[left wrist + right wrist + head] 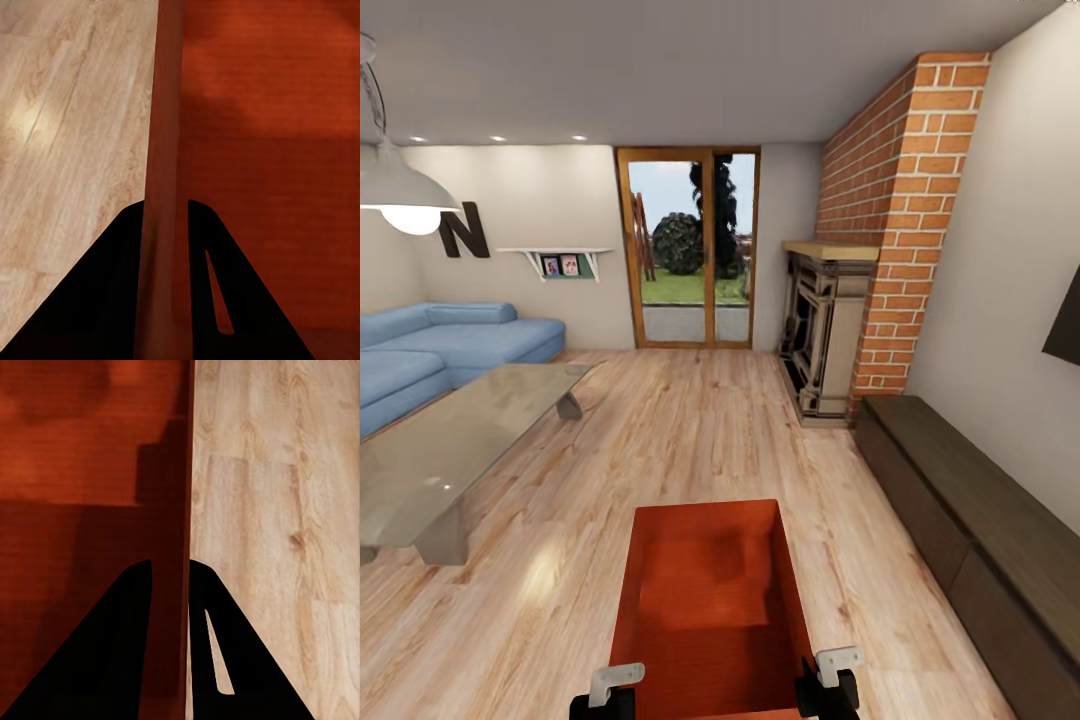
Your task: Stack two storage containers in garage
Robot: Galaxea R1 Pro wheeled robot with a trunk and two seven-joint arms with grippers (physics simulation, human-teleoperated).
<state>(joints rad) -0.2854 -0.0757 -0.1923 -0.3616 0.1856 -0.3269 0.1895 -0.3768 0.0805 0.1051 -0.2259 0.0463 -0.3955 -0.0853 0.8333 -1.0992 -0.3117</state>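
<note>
Both pincers are clamping one storage container (pixel 708 600) by its long walls: the left pincer (pixel 166 225) is pinching the left wall with one finger on each face, and the right pincer (pixel 171 585) is doing the same on the right wall. We are holding the container low in front of us, above the wood plank floor (pixel 660 440) of the living room. To carry it well, we are judging that both grips need to stay level and evenly spaced, so the thin walls neither bow nor slip. Steering matters too: the glass coffee table (pixel 450 450) is near on our left, the long dark cabinet (pixel 980 520) on our right, the brick fireplace (pixel 890 230) and glass doors (pixel 690 260) farther ahead.
</note>
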